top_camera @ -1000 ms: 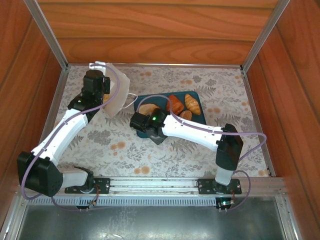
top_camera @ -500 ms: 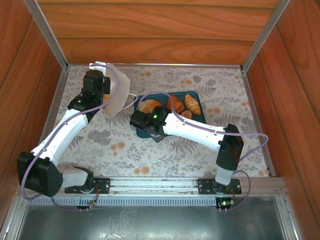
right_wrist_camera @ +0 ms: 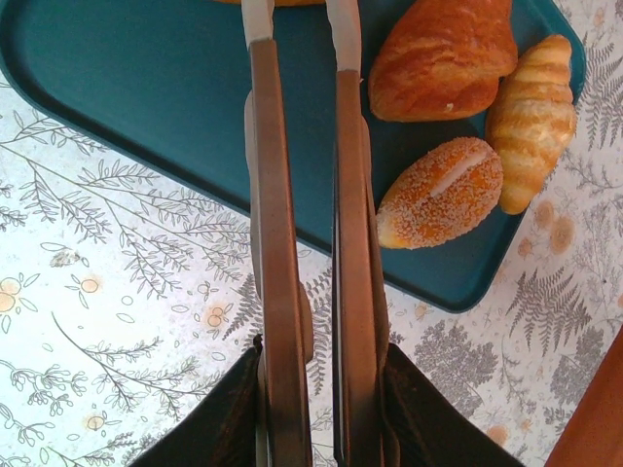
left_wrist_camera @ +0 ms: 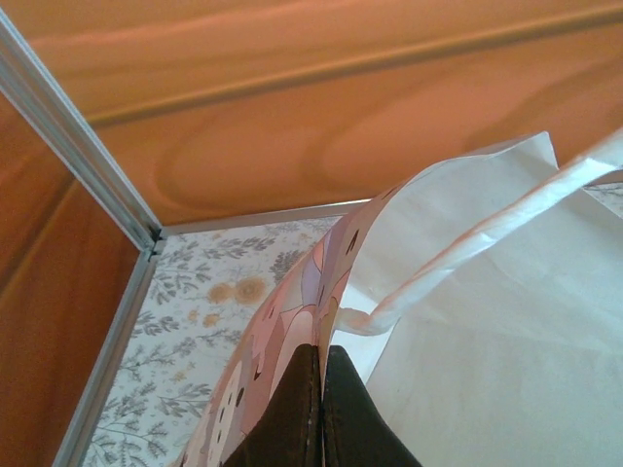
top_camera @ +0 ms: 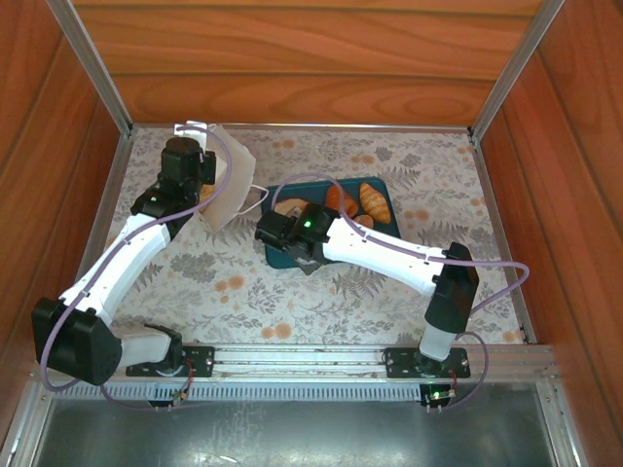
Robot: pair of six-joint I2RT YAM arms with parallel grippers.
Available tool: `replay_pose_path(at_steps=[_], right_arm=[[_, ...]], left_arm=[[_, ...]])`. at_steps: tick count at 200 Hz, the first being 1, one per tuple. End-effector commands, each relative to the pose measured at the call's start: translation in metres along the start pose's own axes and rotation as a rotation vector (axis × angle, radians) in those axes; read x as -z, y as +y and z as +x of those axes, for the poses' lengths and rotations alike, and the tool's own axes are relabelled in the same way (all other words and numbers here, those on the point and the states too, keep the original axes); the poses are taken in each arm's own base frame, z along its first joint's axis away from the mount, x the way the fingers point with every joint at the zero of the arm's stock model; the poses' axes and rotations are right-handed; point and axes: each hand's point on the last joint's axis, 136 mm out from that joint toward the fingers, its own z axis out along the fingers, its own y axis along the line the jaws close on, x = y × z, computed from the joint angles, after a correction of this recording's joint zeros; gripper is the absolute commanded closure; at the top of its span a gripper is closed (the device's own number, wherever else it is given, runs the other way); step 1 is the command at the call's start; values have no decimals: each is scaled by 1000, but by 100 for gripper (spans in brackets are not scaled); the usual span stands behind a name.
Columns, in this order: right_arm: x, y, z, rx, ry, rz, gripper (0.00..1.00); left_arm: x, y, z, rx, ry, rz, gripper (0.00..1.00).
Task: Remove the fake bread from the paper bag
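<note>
Three pieces of fake bread (right_wrist_camera: 440, 193) lie on the teal tray (right_wrist_camera: 146, 97), upper right in the right wrist view. Above the tray the right tool (right_wrist_camera: 300, 19) has its fingers narrowed to a slit; whether it grips anything cannot be told. The left tool (left_wrist_camera: 320, 355) is clenched on the rim of the paper bag (left_wrist_camera: 467, 370), which stands upper left in the top view.
</note>
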Motion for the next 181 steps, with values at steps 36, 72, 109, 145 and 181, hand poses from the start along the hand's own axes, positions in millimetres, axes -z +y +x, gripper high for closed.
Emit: replay_pose_path(at_steps=[36,72,109,145,181], right_arm=[[44,-50,5,-262,-120,-109,70],[76,-71,7,-372,-209,-211,70],[126,-62,-15,-372,-382,-436,71],[149,-42,-40,-331,-459,-577,71],[148,-26,-52,-301,-448,-635,71]], left_arm=[[14,-13,-8,23,-54,119,100],[18,-27,2,27,-53,194,100],[16,-46,13,10,-23,245,100],[16,-62,13,3,-14,272,100],[18,-77,10,13,-11,298,100]])
